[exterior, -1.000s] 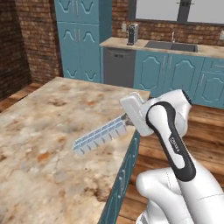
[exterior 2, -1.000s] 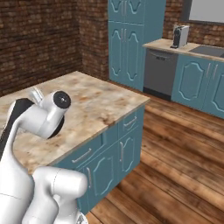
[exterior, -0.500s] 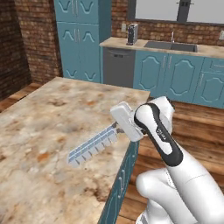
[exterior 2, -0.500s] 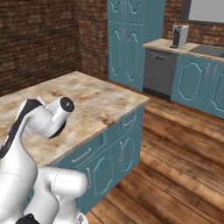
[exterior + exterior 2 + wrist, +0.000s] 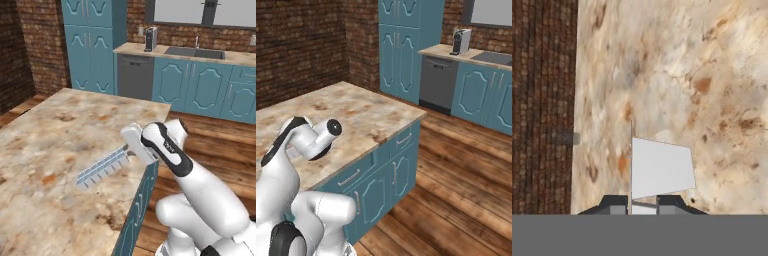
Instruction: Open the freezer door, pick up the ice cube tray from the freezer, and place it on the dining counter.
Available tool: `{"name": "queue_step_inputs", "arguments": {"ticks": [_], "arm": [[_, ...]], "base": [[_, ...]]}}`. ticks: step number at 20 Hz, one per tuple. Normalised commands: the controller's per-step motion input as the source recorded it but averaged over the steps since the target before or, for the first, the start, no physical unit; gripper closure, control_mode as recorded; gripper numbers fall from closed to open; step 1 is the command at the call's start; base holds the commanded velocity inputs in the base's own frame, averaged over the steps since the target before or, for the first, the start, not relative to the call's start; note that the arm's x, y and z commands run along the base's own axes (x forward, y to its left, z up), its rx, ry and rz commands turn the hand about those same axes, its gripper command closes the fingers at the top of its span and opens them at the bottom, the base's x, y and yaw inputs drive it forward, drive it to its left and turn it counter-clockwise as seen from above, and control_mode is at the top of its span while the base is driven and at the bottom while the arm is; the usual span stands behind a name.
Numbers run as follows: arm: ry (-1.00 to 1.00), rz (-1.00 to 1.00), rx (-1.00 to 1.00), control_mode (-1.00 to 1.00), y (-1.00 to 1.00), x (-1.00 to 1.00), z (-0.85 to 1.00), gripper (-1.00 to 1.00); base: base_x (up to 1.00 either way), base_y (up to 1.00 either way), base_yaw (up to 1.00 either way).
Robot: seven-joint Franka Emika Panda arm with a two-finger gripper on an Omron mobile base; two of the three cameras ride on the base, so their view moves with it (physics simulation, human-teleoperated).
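Gripping ice cube tray (image 5: 105,169), claw (image 5: 128,150), above dining counter (image 5: 45,145)

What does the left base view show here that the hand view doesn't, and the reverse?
Left base view alone: the small white ice cube tray seen edge-on with its grid, held over the beige marbled dining counter, plus teal cabinets and a steel sink. Both: the brick wall beyond the counter edge, and the pincer shut on the tray.
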Motion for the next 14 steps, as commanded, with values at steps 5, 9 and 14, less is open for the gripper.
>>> {"name": "queue_step_inputs", "arguments": {"ticks": [5,9,14], "arm": [[0.0,-0.01,0.0,-1.0,0.1,0.49,-0.48,1.0],[0.02,0.0,-0.02,-1.0,0.05,0.39,-0.43,1.0],[0.0,0.0,-0.02,-1.0,0.05,0.25,-0.46,1.0]], "base": [[0.0,0.0,0.0],[0.0,0.0,0.0],[0.0,0.0,0.0]]}}
